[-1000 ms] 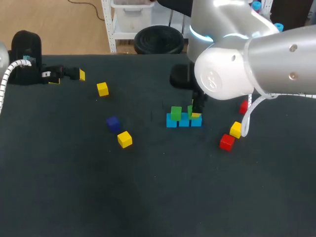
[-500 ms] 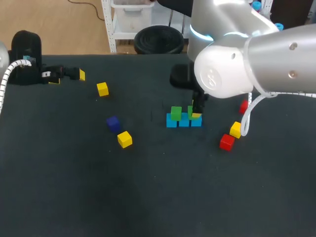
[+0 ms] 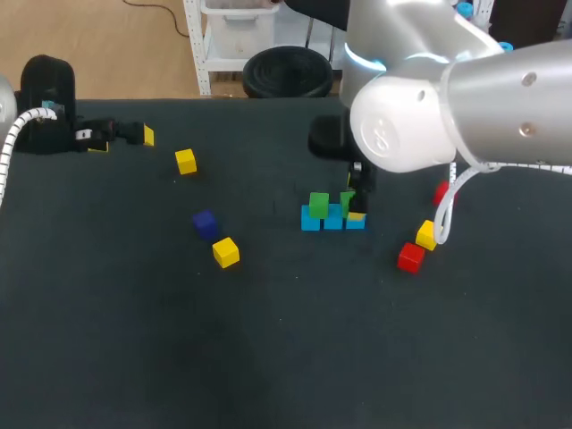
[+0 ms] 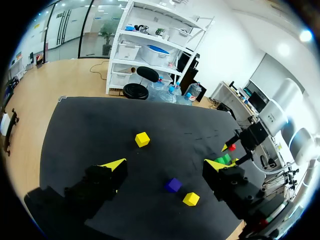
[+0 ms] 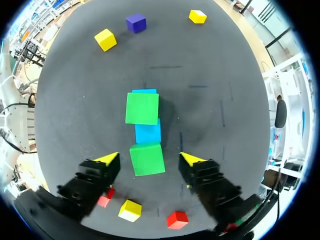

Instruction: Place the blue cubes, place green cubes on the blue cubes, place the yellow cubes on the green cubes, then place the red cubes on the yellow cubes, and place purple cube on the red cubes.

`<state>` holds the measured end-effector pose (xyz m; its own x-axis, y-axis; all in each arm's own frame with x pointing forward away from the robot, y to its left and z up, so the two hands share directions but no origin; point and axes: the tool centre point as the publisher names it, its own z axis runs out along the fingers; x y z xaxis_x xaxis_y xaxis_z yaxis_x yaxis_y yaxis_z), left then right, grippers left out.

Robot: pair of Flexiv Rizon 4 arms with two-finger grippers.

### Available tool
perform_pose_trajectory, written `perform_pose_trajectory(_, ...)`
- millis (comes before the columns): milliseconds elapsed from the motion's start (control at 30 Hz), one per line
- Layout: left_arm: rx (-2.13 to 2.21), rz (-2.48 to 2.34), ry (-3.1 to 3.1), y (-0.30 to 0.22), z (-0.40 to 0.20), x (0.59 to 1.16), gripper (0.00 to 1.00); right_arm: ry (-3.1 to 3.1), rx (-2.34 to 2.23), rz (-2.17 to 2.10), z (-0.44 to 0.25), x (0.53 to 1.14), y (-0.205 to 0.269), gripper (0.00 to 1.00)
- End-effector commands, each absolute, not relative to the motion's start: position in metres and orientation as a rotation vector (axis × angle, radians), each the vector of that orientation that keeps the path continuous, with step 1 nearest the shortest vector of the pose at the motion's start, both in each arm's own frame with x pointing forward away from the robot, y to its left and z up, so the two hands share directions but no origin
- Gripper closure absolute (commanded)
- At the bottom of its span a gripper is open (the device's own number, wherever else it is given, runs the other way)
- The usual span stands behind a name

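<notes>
Right gripper: hangs open astride a green cube, with a gap on either side. Sits atop one end of the blue cube row; second green cube tops the other end. Near: red cube, yellow cube. Well apart: purple cube. Left gripper: gapes open, grips nothing, far from the row.

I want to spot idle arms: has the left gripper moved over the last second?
No. In the head view the left gripper sits just as far from the small yellow cube beside it as in both earlier pictures, its fingers equally wide apart.
</notes>
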<state>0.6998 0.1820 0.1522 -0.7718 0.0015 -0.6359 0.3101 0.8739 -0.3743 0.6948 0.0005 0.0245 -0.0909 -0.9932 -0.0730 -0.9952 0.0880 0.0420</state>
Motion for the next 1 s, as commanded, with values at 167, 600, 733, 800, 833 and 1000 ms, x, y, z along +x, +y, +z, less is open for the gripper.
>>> perform_pose_trajectory(167, 0.23, -0.631, 2.378, 0.184, 0.1505, 0.7, 0.0, 2.298, -2.103, 0.13, 0.0242, 0.696, 0.0004, 0.27)
perform_pose_trajectory(600, 0.23, -0.631, 2.378, 0.184, 0.1505, 0.7, 0.0, 2.295, -2.111, 0.139, 0.024, 0.6954, 0.0015, 0.95)
perform_pose_trajectory(733, 0.23, -0.631, 2.378, 0.184, 0.1505, 0.7, 0.0, 2.295, -2.113, 0.141, 0.0238, 0.6954, 0.0015, 1.0)
perform_pose_trajectory(800, 0.23, -0.631, 2.378, 0.184, 0.1505, 0.7, 0.0, 2.295, -2.115, 0.142, 0.0239, 0.6954, 0.0016, 1.0)
perform_pose_trajectory(833, 0.23, -0.631, 2.378, 0.184, 0.1505, 0.7, 0.0, 2.294, -2.115, 0.142, 0.0239, 0.6954, 0.0016, 1.0)
perform_pose_trajectory(1000, 0.23, -0.631, 2.378, 0.184, 0.1505, 0.7, 0.0, 2.294, -2.122, 0.144, 0.0238, 0.6948, 0.0017, 1.0)
